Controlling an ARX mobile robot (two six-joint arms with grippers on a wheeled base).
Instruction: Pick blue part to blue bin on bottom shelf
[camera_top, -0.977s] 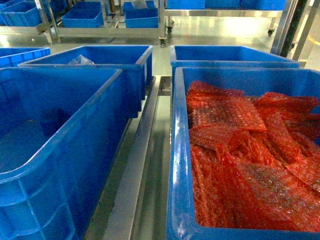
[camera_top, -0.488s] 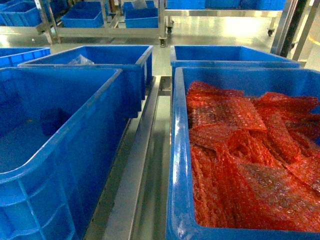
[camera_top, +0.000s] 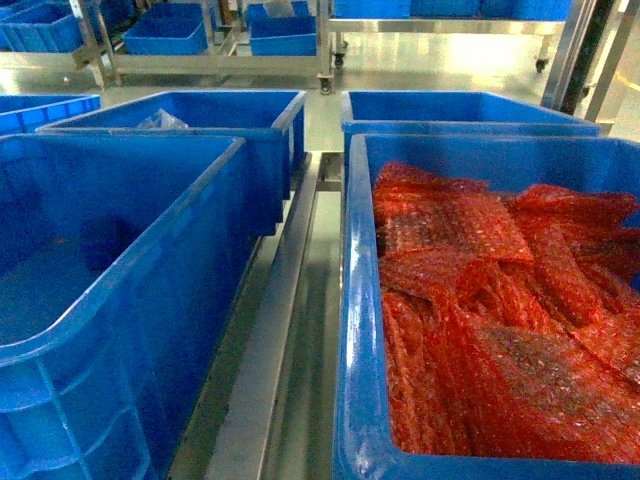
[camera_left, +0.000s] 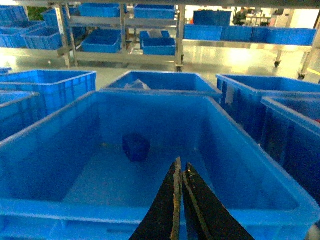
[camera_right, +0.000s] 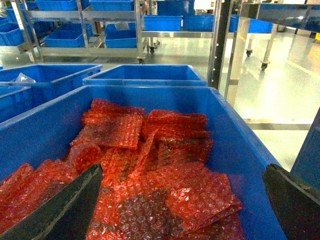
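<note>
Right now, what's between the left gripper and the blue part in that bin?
Only bare bin floor, seen in the left wrist view. The left gripper, jaws closed, points toward the blue part, with nothing in the way.

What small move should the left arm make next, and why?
Probably open the left gripper and lower it toward the blue part. The jaws are shut above the near rim of the left blue bin, and the part lies alone on the bin floor ahead.

Blue part (camera_top: 103, 243) lies in left bin (camera_top: 150, 260) (red bubble wrap (camera_top: 500, 310) fills the right one)
</note>
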